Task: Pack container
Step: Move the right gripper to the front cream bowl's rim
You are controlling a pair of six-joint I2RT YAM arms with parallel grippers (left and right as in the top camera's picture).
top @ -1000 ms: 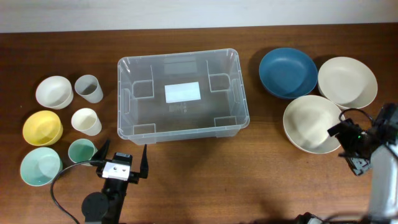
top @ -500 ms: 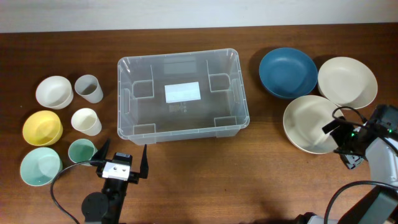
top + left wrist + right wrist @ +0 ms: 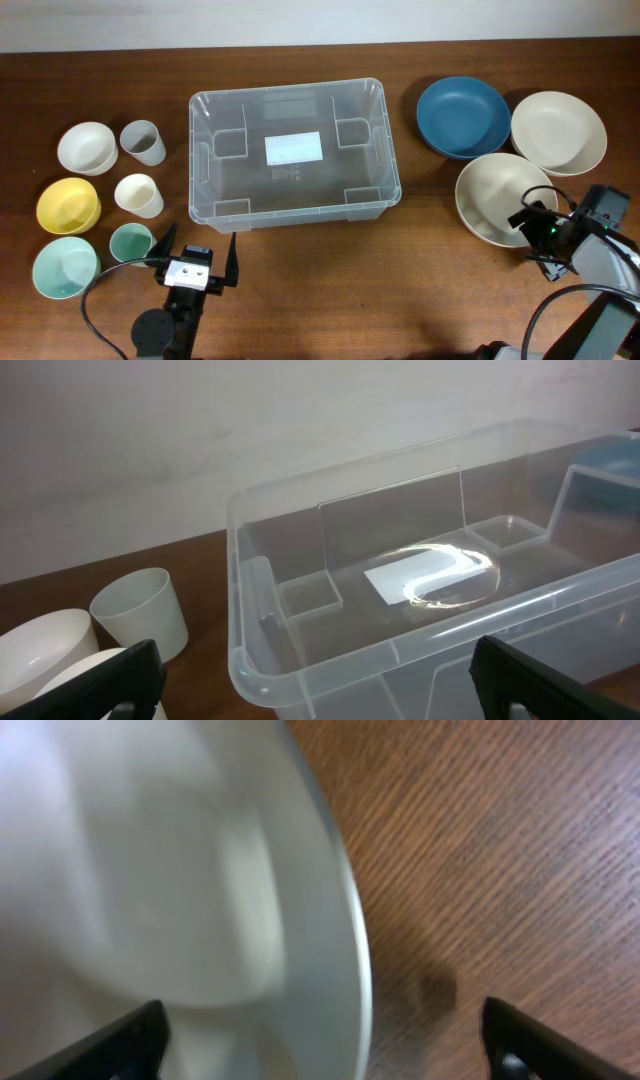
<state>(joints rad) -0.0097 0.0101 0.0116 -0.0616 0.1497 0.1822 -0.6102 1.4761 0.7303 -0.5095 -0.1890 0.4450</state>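
The container (image 3: 290, 150) is a large clear plastic bin with a white label on its base; it stands mid-table with nothing inside. It fills the left wrist view (image 3: 420, 590). My left gripper (image 3: 197, 258) is open and empty just in front of its near left corner. My right gripper (image 3: 533, 240) is open, its fingers straddling the near right rim of a cream bowl (image 3: 497, 198). That rim shows blurred between the fingers in the right wrist view (image 3: 320, 970).
A blue bowl (image 3: 462, 116) and a second cream bowl (image 3: 558, 131) sit at the back right. At the left are a white bowl (image 3: 85, 148), a yellow bowl (image 3: 68, 205), a mint bowl (image 3: 64, 268), and grey (image 3: 143, 142), cream (image 3: 138, 194) and green (image 3: 131, 241) cups.
My right gripper has moved left and down to the near right rim of the cream bowl. The left arm and all objects have stayed still.
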